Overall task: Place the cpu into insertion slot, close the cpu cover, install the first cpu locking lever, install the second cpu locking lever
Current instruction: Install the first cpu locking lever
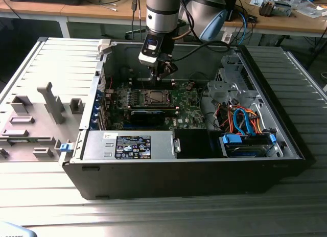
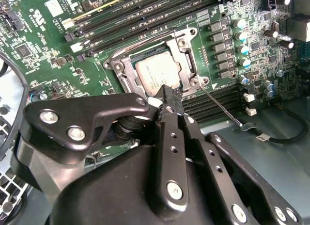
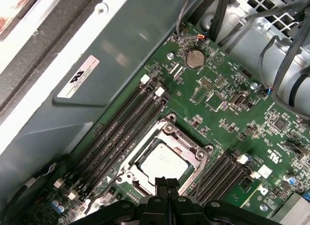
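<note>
Hovering inside the open computer case (image 1: 184, 170), the gripper (image 1: 164, 73) has its fingers (image 3: 157, 184) pressed together with nothing visible between them. In both wrist views their shared tip sits at the edge of the insertion slot (image 2: 118, 70), just beside the cpu (image 2: 157, 72).

The cpu lies flat in the slot with its silvery top facing up. Being square, it has no long axis, and its edges run parallel with the memory slots (image 3: 126, 128). The cpu cover (image 2: 186, 53) appears to be folded down over it, its window framing the metal top.

In the second wrist view a thin locking lever (image 2: 220, 106) runs slantwise out from a corner of the slot toward the bare case floor, so it looks unlatched. Its long axis points away from the cpu.

The main risk, as I judge it, is the narrow tip slipping off so slim a rod and raking the capacitors (image 2: 240, 36) or the green board. Pressing while the cover is not fully seated could also strain the slot beneath the cpu.
</note>
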Robot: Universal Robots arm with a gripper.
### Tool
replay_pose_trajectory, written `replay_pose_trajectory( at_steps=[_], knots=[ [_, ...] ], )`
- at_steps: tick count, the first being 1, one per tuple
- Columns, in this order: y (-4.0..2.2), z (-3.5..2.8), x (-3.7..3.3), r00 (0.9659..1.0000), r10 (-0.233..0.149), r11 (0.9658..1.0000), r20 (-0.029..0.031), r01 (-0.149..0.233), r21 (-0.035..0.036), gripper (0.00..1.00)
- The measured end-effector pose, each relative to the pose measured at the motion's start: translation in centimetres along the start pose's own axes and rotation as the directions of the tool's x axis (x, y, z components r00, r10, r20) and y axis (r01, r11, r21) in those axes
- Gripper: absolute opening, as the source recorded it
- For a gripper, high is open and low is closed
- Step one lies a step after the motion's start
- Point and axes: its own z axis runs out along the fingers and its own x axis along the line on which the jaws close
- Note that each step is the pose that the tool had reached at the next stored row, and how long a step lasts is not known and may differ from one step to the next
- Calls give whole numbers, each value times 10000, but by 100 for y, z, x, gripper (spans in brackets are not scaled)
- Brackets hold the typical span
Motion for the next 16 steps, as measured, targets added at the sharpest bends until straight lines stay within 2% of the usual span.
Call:
replay_pose_trajectory(
  at_steps=[16],
  knots=[
    [0,0,0,9996,-278,9996,2,278,0,11]
  ],
)
